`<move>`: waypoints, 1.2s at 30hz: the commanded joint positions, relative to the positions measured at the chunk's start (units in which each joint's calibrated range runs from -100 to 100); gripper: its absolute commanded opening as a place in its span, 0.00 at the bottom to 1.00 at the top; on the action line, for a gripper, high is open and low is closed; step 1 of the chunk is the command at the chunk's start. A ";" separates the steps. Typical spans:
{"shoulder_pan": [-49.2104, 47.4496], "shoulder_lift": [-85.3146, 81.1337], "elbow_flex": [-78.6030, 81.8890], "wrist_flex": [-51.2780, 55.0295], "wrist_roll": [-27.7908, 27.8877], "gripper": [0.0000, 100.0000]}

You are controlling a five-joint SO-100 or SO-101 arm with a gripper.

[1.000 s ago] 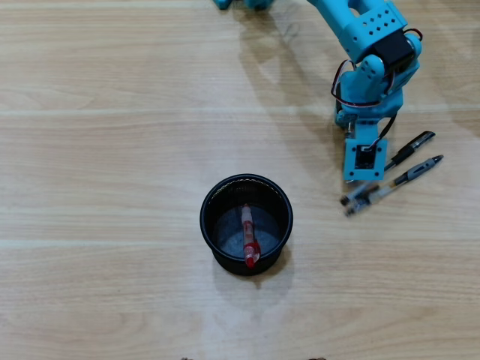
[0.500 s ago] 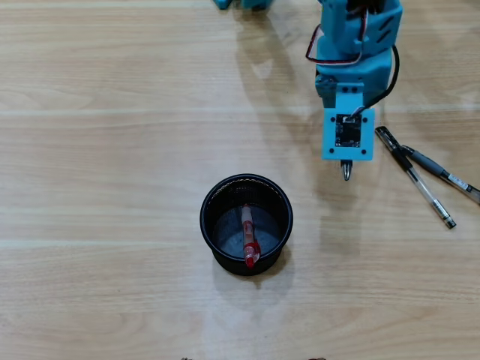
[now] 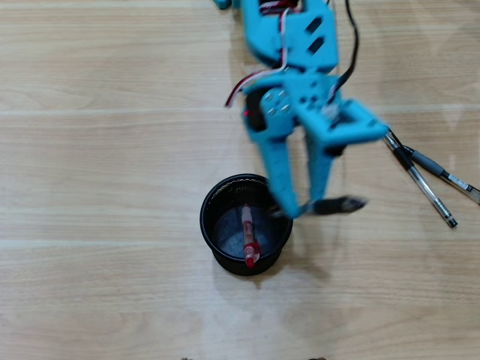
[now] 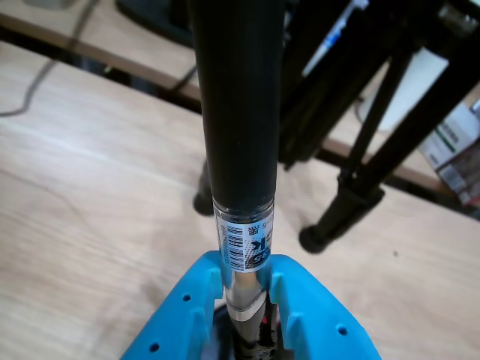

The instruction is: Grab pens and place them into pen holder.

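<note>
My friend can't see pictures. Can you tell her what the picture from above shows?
A blue robot gripper holds a dark pen beside a round black mesh pen holder on a light wooden table. A red-capped pen already stands inside, and two dark pens lie at right.

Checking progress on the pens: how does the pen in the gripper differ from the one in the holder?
The held pen is clamped between the blue gripper fingers; the red-capped pen leans loose inside the black pen holder. The held pen has a black grip; the other looks clear with red ends.
</note>
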 commanded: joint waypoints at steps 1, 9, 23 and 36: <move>2.57 0.10 2.09 -1.66 0.64 0.02; 5.47 2.30 6.53 -0.63 0.53 0.02; 3.46 1.54 5.80 5.13 2.94 0.11; -6.22 -11.73 -1.71 5.04 16.48 0.11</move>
